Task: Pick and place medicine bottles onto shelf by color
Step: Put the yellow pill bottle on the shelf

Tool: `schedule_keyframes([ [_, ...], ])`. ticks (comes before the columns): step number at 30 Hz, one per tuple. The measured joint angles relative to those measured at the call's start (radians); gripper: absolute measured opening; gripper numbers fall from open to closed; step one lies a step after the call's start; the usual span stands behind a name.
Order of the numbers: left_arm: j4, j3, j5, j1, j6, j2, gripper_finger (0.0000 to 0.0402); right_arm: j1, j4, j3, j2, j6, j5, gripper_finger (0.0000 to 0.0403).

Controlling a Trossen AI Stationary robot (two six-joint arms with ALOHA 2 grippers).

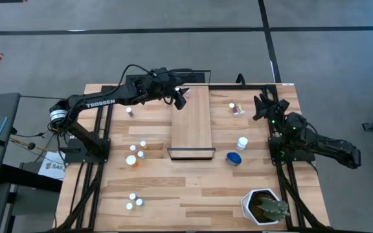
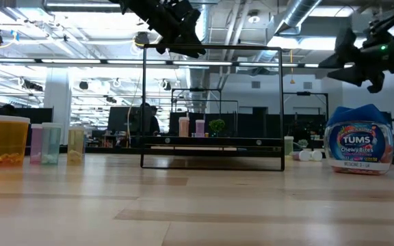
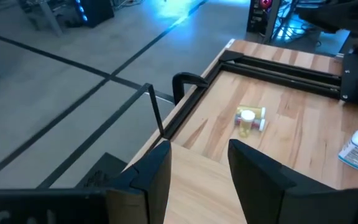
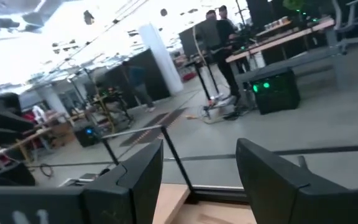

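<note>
The shelf (image 1: 193, 123), a long light-wood board in a thin dark frame, lies mid-table. My left gripper (image 1: 181, 97) hovers open above its far left corner, with only the board showing between its fingers (image 3: 197, 171). My right gripper (image 1: 262, 107) is open and raised near the far right, holding nothing (image 4: 197, 177). Small white-capped medicine bottles stand left of the shelf (image 1: 135, 154) and near the front left (image 1: 135, 201). A yellowish one and a reddish one lie on their sides at the far right. A white bottle (image 1: 241, 144) and a blue one (image 1: 234, 158) are right of the shelf.
A white hexagonal plant pot (image 1: 264, 207) stands at the near right corner. One lone bottle (image 1: 129, 111) stands by the left arm. The shelf's tall wire frame (image 2: 213, 106) rises above the board. People stand in the room beyond the table (image 4: 219, 37).
</note>
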Motion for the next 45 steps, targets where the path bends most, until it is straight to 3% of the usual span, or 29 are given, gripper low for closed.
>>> schedule_keyframes([
  [10, 0.005, 0.038, -0.050, 0.025, 0.073, 0.000, 0.0148, -0.096, 0.105, 0.012, 0.182, 0.047, -0.037, 0.0225],
  [20, -0.001, 0.068, -0.050, 0.069, 0.086, 0.001, 0.0148, -0.164, 0.096, 0.126, 0.411, 0.128, -0.269, 0.0225],
  [28, -0.062, 0.068, -0.050, 0.072, 0.082, 0.001, 0.0148, -0.217, 0.103, 0.208, 0.551, 0.062, -0.212, 0.0225],
  [34, -0.072, 0.068, -0.050, 0.072, 0.083, 0.001, 0.0148, -0.235, 0.154, 0.216, 0.619, 0.144, -0.215, 0.0225],
  [36, -0.068, 0.068, -0.055, 0.072, 0.083, 0.001, 0.0148, -0.236, 0.155, 0.219, 0.636, 0.138, -0.260, 0.0225],
  [40, -0.064, 0.068, -0.061, 0.072, 0.086, 0.001, 0.0148, -0.266, -0.072, 0.323, 0.664, 0.113, -0.376, 0.0225],
  [45, -0.080, 0.068, -0.062, 0.072, 0.086, 0.001, 0.0148, -0.310, -0.409, 0.522, 0.765, 0.120, -0.419, 0.0225],
])
